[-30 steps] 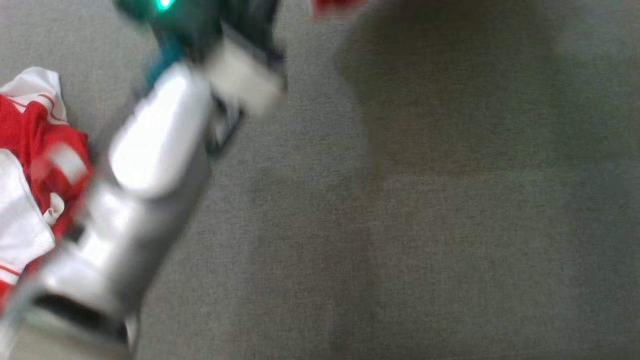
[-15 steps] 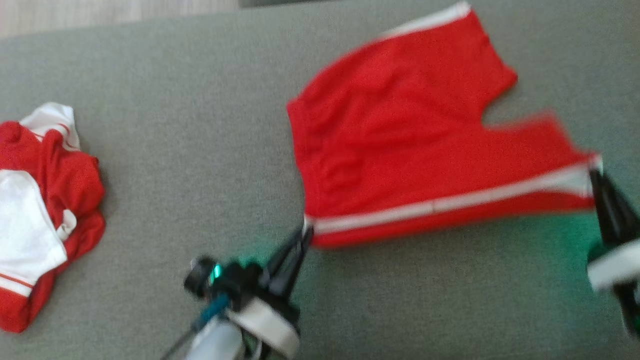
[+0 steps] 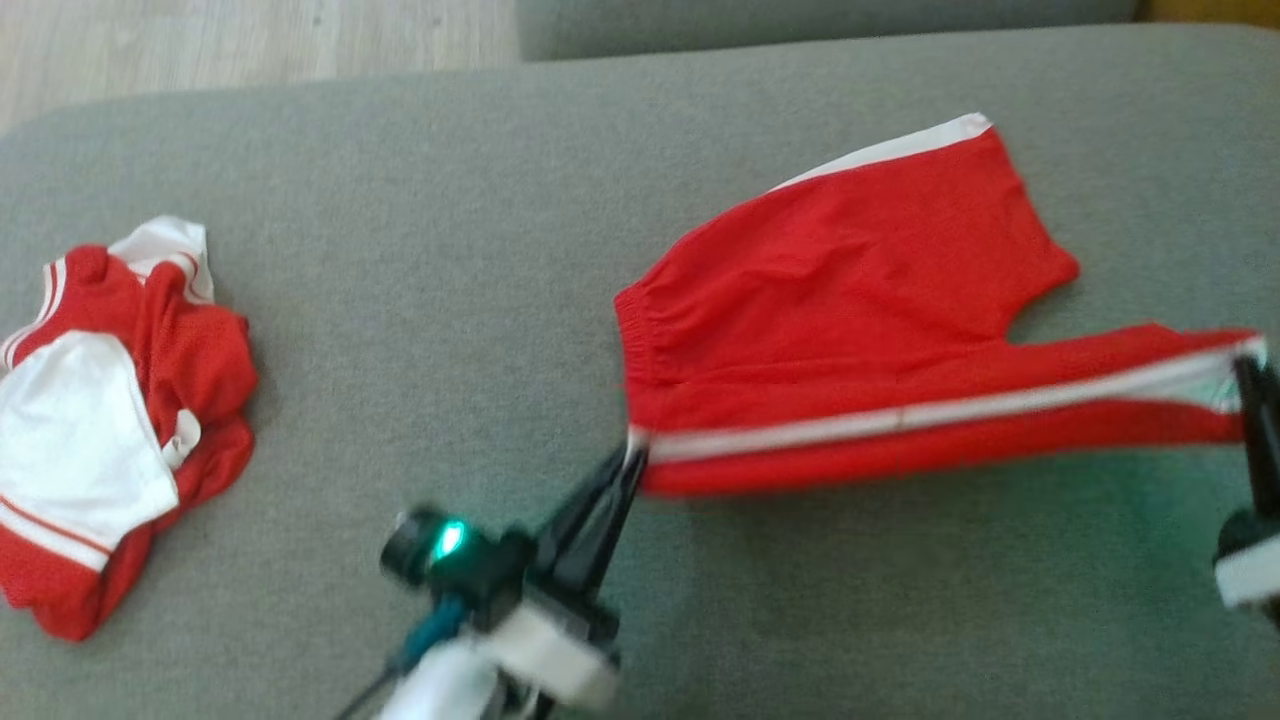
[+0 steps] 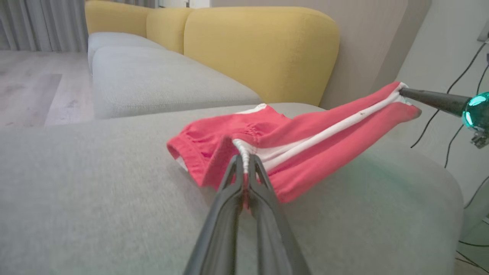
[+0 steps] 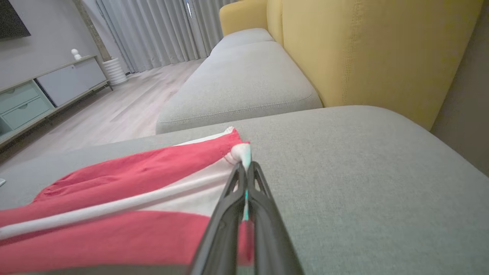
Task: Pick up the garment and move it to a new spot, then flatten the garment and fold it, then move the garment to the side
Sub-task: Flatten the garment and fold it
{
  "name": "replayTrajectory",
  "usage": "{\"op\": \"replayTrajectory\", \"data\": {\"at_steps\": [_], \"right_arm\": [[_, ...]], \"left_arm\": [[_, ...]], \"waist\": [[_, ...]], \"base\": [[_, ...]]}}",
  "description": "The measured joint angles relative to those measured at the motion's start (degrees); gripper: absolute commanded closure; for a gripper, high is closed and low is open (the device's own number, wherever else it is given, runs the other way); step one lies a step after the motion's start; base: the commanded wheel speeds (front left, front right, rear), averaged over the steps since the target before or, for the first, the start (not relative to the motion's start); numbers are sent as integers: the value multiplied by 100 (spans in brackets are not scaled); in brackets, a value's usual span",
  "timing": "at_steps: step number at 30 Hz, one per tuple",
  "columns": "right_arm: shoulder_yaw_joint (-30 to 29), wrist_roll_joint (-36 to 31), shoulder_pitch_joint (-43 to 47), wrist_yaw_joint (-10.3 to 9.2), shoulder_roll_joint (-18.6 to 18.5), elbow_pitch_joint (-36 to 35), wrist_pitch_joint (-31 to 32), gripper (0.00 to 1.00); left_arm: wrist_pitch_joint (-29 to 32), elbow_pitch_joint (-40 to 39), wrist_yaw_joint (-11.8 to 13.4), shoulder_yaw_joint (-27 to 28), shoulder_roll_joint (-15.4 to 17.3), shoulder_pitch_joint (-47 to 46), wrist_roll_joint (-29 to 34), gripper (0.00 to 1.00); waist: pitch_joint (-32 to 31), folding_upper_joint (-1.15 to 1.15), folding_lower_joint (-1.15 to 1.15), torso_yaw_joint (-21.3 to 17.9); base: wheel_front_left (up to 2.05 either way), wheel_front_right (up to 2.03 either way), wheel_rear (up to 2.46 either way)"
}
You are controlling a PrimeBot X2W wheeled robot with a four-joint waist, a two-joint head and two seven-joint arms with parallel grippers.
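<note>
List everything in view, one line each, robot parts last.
shorts: one, red with a white side stripe, stretched across the right part of the sofa seat, near edge lifted
crumpled garment: one, red and white, on the seat's left end
sofa seat: one, grey, under both garments
sofa back: yellow, behind the seats
floor: pale wood, beyond the seat
left claw: one, dark, shut on the shorts' waistband corner
right claw: one, dark, shut on a leg hem
</note>
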Motion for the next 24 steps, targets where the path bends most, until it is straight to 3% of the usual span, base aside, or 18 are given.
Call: {"op": "replayTrajectory", "data": {"at_steps": [8,16,20,23,24], "right_arm": [[-89,-320,-1356,0,114,343,341,100],[396,-489,-2795,0,-44,1441,402,99],[611,-489,-3217,0,-90,1794,389,78],[835,-486,-3593,0,-104,2158,286,44],[911,-486,-3689,0,-104,2272,242,44]], "left_arm": [[8,541,-9,42,-357,-1346,-62,100],[7,1265,-60,-53,-528,-2362,-324,100],[7,1350,-65,-59,-537,-2644,-356,100],[5,1416,-66,-82,-543,-2826,-415,100],[5,1432,-65,-92,-545,-2850,-453,100]], "waist": [[453,0,2,216],[1043,0,2,441],[1233,0,2,497],[1388,0,2,522],[1425,0,2,525]], "base": [[0,0,0],[0,0,0],[0,0,0],[0,0,0],[0,0,0]]}}
